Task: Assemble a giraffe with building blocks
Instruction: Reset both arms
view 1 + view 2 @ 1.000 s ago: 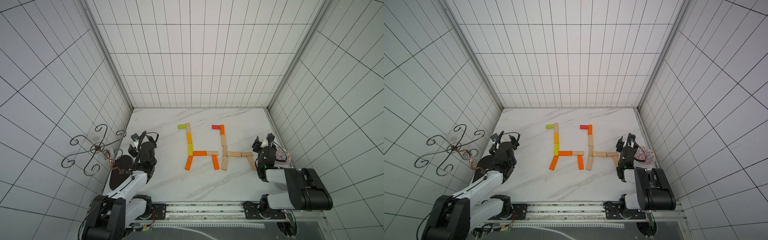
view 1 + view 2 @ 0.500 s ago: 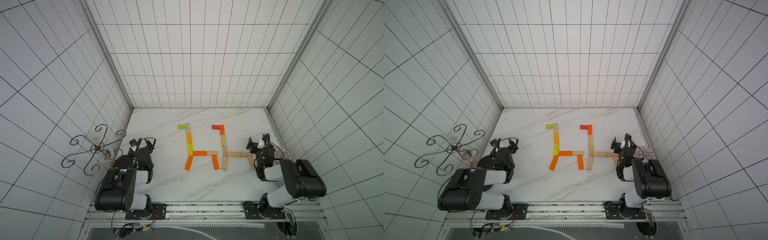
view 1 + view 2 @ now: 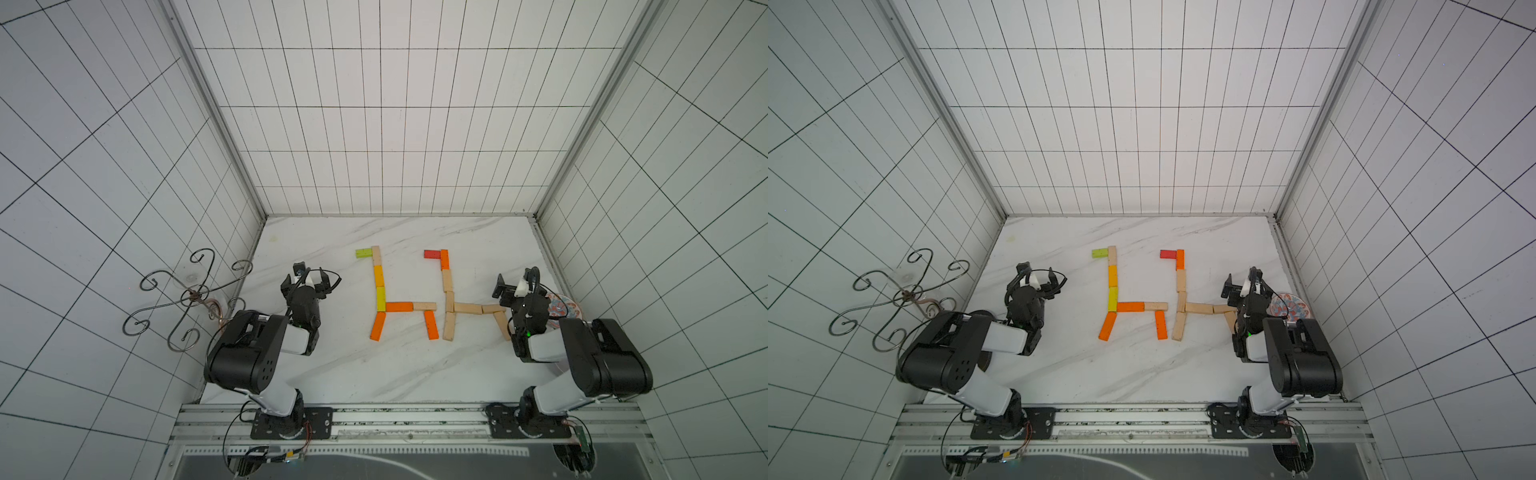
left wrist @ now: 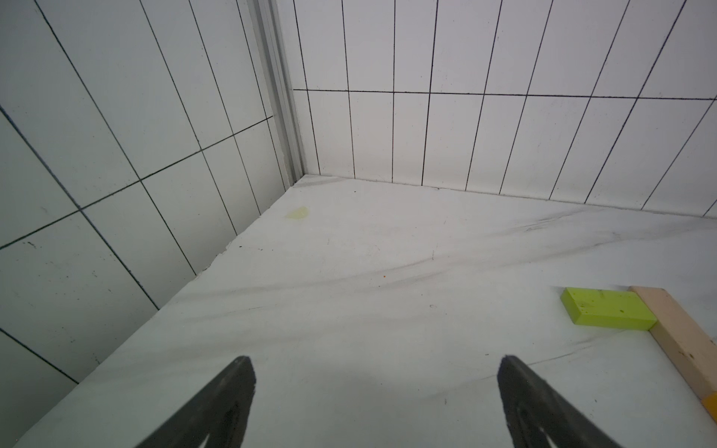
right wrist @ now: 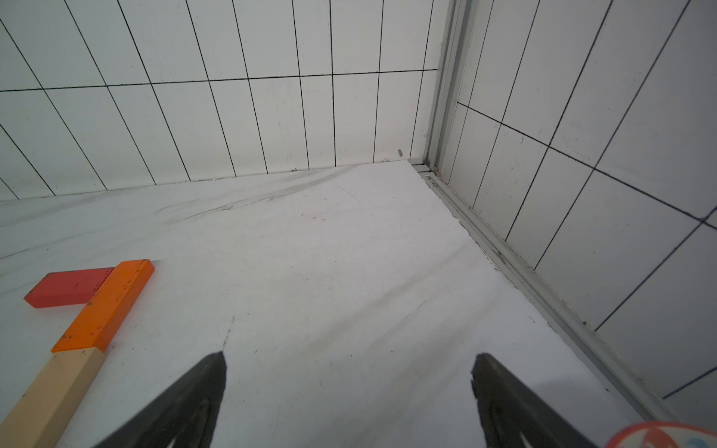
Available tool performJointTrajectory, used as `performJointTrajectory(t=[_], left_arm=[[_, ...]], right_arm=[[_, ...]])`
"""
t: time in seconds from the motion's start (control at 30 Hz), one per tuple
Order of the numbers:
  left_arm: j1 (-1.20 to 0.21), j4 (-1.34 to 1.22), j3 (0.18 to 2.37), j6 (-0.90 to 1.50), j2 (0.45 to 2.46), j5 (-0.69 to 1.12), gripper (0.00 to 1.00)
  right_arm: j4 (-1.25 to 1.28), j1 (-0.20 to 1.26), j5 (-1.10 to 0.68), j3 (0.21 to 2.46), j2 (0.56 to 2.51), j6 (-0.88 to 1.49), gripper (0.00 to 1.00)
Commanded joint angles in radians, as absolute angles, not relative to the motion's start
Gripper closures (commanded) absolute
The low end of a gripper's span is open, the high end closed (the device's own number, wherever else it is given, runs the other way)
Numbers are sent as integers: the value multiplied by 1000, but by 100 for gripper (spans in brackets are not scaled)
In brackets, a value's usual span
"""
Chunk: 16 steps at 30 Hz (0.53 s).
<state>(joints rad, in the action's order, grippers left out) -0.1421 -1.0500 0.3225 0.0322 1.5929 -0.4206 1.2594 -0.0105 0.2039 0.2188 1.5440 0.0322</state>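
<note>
Shows a colourful giraffe (image 3: 399, 306) and a wooden giraffe (image 3: 467, 308) flat on the desk (image 3: 374, 374), mid-frame. Finds left gripper (image 3: 311, 280) and right gripper (image 3: 517, 282) spread, empty, flanking them.

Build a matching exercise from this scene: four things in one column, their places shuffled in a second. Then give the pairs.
1. lime green wooden block
2. red wooden block
3. round patterned plate
4. black curled wire stand

a. beside the right arm
b. head of the mostly plain-wood giraffe
c. by the wall near the left arm
d. head of the orange-and-yellow giraffe

Pairs: 1-d, 2-b, 3-a, 4-c
</note>
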Motion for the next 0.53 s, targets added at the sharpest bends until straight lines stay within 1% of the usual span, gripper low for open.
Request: performJointTrajectory(t=[0.0,0.5], left_arm=[[-140,-979,356,22,1568,-437,3],[-140,-1009,349,17,1573,-437,3]], right_arm=[[1292,-14,207,239,1548,20,0],[1290,-14,207,239,1549,21,0]])
